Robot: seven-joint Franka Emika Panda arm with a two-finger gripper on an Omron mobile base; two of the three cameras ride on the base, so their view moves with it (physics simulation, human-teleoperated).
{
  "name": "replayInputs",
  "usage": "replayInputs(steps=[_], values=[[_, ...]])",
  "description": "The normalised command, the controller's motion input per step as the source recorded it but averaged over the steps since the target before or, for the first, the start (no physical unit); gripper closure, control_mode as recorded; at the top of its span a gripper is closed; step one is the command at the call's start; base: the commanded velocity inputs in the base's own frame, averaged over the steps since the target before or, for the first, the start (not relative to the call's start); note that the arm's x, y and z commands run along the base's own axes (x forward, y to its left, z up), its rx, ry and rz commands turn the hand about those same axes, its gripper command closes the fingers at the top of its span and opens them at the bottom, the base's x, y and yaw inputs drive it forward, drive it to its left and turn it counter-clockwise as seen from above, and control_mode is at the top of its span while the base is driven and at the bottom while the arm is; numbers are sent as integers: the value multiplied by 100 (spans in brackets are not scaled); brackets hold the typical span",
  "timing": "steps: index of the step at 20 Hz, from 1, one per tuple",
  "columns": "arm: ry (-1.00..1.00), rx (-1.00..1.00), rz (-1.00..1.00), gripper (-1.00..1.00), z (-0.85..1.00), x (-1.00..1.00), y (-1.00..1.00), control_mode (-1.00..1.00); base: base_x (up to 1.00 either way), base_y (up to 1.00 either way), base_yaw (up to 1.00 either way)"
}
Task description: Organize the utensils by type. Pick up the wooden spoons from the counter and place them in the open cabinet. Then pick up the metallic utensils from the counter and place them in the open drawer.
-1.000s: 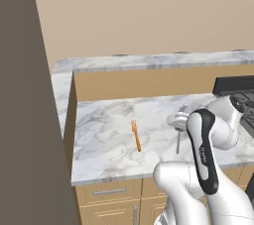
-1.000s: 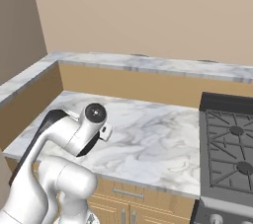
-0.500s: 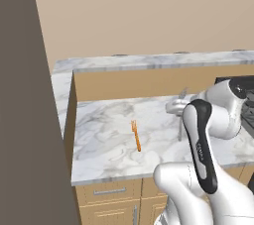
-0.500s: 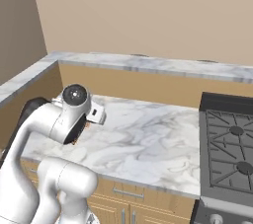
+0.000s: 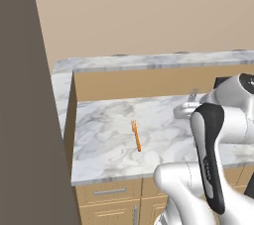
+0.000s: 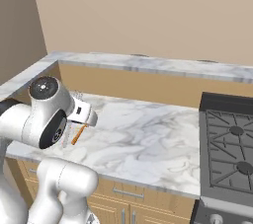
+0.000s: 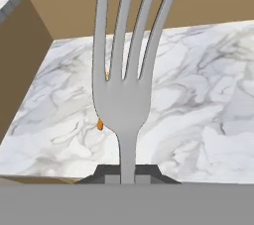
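My gripper (image 7: 127,170) is shut on the handle of a silver-grey metal fork (image 7: 121,97), whose tines stick out ahead of the hand. In the left base view the gripper (image 5: 187,108) hangs over the right part of the marbled counter (image 5: 104,142), the fork's head (image 5: 193,93) poking up behind the forearm. From the right base view the gripper (image 6: 82,114) sits over the counter's (image 6: 148,144) left part. A slim orange fork-like utensil (image 5: 135,136) (image 6: 79,133) lies flat on the counter just beyond the hand. The wooden spoons, the open cabinet and the open drawer are out of view.
A black stove (image 6: 231,141) adjoins the counter on the right. A raised marble ledge (image 5: 149,63) with a tan front runs along the back and left. A tall dark panel (image 5: 25,120) stands at the left. Closed drawer fronts (image 5: 111,191) sit below the counter.
The arm has lifted and swung toward the left of the counter, carrying the fork higher above the stone. The orange utensil has not moved.
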Motion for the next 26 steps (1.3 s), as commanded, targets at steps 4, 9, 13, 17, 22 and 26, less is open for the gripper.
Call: replayInputs(steps=[4,9,13,17,22,26], values=[[-4,-11,-7,100,14,-54,0,-100,0,0,0],[-10,-2,-5,100,14,-12,0,-100,0,0,0],[-11,0,-6,100,1,-5,0,-100,0,0,0],[-3,0,-2,100,0,-3,0,100,-16,-10,-10],[0,0,0,100,0,0,0,100,-24,-17,-22],[0,0,0,100,0,0,0,100,-24,-24,-23]])
